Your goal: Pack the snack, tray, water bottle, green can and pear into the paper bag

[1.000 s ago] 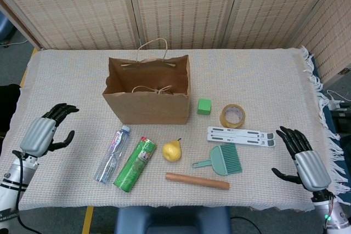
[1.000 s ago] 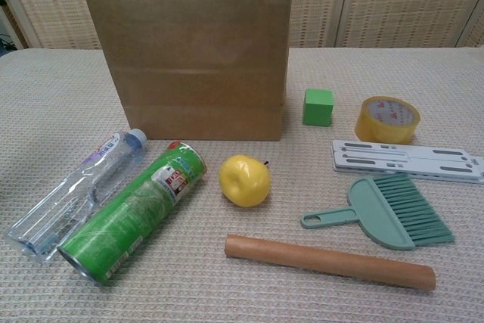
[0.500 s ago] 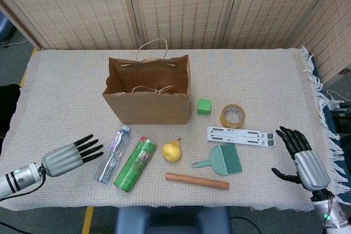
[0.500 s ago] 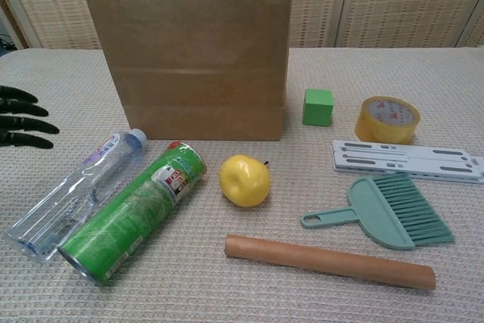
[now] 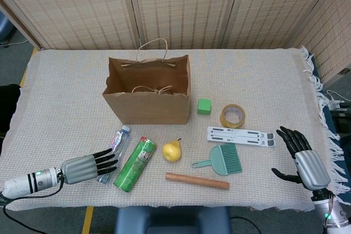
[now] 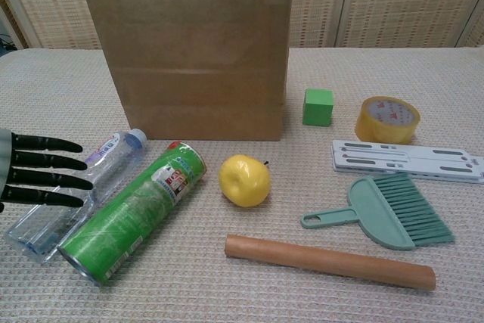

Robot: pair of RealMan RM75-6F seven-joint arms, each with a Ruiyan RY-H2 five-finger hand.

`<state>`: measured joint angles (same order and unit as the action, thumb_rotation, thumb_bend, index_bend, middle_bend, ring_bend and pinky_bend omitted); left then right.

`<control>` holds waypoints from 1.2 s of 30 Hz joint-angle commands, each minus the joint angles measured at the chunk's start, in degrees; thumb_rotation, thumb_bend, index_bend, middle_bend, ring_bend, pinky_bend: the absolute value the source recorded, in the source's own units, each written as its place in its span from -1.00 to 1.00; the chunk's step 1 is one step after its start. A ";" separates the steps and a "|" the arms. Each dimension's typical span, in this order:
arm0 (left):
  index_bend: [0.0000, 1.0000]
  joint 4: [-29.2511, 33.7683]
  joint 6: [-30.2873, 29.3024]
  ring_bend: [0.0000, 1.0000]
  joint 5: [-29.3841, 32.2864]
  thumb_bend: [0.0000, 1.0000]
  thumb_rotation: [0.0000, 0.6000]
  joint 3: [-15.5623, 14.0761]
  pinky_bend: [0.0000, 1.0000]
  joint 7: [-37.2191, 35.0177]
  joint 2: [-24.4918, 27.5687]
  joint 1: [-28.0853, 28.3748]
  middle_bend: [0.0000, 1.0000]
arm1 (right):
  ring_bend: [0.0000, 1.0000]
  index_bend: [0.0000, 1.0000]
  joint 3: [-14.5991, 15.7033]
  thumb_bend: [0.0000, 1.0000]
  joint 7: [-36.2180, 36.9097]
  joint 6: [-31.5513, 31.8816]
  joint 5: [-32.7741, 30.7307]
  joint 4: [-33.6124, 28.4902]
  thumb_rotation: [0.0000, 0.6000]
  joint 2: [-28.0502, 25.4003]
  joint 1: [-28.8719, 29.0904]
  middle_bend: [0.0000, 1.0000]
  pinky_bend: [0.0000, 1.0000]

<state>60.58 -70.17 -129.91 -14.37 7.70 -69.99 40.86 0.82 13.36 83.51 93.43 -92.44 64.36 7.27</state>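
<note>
head view | left hand [image 5: 88,166] spread over water bottle [image 5: 111,148] | green can [image 5: 135,164] beside

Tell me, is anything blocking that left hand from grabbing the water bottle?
Nothing visible. The left hand is open, its fingers already reaching over the water bottle. The green can lies alongside, on the bottle's far side.

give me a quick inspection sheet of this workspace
surface: table under a woven cloth
job's things: paper bag upright, open; water bottle, green can, pear lie in front of it
clutter: green block, tape roll, white stand, dustpan brush, wooden rod
grippers: left robot hand fingers spread over the bottle; right robot hand open at the table edge
cables: left arm's black cable at the table's front-left edge
surroundings: woven screen panels
</note>
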 commanded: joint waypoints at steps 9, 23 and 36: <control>-1.00 -1.58 1.21 -1.00 0.69 -0.20 1.00 -1.57 -0.91 0.82 -4.51 1.06 -1.00 | -1.00 -1.00 -0.03 -0.87 -0.19 -0.40 -0.37 -0.22 1.00 0.02 0.02 -1.00 -1.00; 0.02 -3.93 3.81 -0.07 1.06 0.19 1.00 -3.65 0.27 1.68 -7.51 3.82 0.01 | -1.00 -1.00 -0.07 -0.87 0.38 -0.65 -0.56 -0.45 1.00 -0.25 0.04 -1.00 -1.00; 0.24 -1.05 -8.48 0.12 2.99 0.26 1.00 -5.80 0.37 3.09 5.19 -0.35 0.24 | -1.00 -1.00 0.02 -0.87 0.46 -0.65 -0.53 -0.78 1.00 -0.43 -0.08 -1.00 -1.00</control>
<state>58.92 -77.02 -128.01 -19.85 10.03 -66.85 41.89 0.84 13.82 82.87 92.89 -93.21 63.92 7.19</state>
